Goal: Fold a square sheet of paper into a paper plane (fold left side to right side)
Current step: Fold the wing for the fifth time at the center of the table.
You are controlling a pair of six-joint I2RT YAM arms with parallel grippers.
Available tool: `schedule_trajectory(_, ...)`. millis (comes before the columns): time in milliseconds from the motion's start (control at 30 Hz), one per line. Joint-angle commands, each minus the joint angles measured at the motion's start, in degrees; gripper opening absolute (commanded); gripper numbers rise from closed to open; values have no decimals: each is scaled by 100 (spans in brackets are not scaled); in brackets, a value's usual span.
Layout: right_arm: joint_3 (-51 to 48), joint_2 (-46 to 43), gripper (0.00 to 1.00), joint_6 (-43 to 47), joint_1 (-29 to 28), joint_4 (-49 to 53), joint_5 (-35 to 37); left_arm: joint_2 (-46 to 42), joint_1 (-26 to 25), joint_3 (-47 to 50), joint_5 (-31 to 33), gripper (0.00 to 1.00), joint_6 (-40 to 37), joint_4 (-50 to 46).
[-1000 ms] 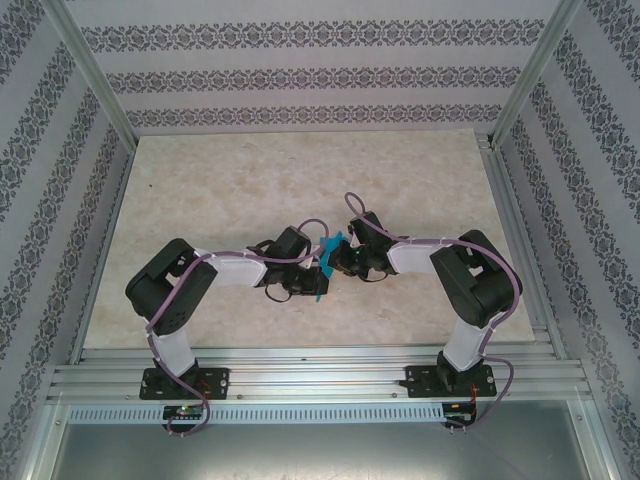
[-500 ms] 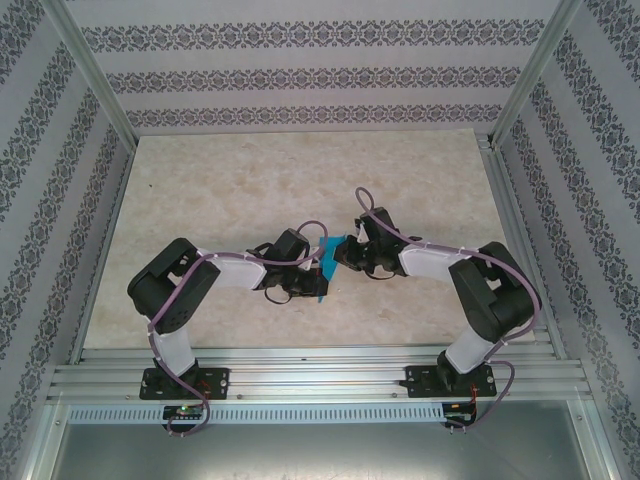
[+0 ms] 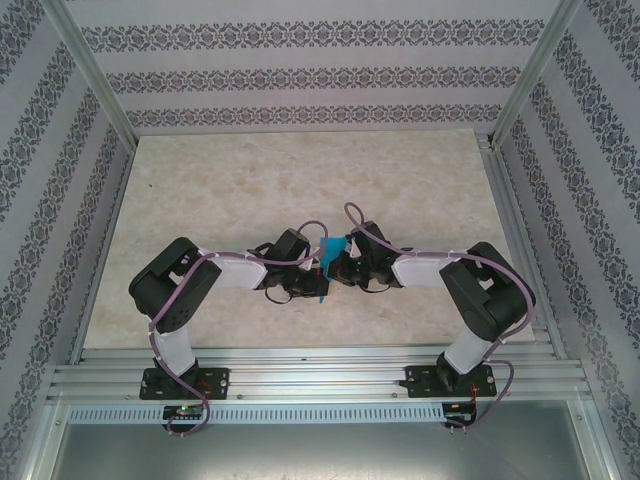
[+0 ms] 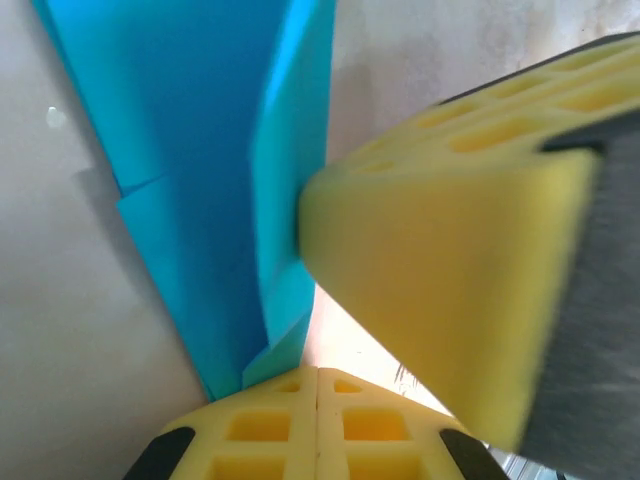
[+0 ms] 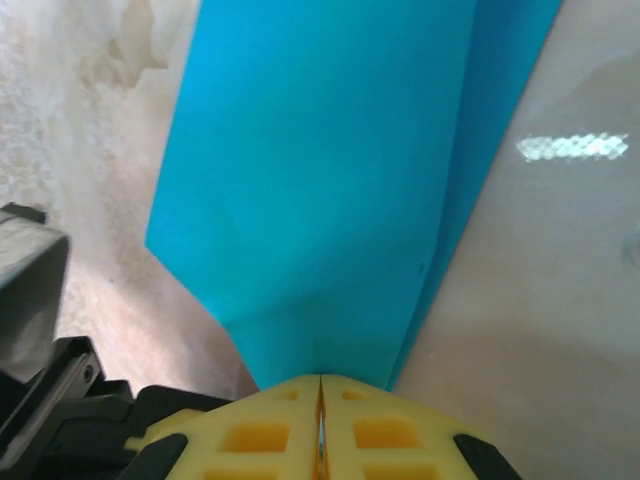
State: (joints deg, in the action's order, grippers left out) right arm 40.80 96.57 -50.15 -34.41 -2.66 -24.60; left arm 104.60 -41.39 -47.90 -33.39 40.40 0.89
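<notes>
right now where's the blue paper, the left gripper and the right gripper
blue paper (image 5: 320,170), right wrist view, middle of its face
left gripper (image 4: 317,375), left wrist view, seam between shut fingertips
right gripper (image 5: 320,382), right wrist view, seam between shut fingertips

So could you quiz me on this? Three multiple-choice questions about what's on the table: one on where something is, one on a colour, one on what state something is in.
1. Where is the blue paper?
A. Against the back wall.
B. Between the two arms, over the middle of the table.
C. Beside the left arm's base.

2. What colour are the fingers that pinch things?
A. Red.
B. Yellow.
C. Green.

3. How do the left gripper and the right gripper stand?
A. Both wide open.
B. One open, one shut.
C. Both shut on the paper.

Answers:
1 B, the top view shows it where the two wrists meet.
2 B, both wrist views show yellow.
3 C, in each wrist view the fingers meet with paper coming out between them.
</notes>
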Motion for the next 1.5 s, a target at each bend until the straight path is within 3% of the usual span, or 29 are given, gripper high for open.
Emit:
schedule_trajectory(0,234,174,10,-105,-48,-196,-8,356,-71,158,339,6,-15,-567)
schedule_trajectory(600,768,573,8,847,88,1090,1249,352,-74,400,333,5,-59,-613)
schedule_trajectory(1467,1787,1324,9,1675,1306,1089,1124,254,-71,682,332,5,-24,-499)
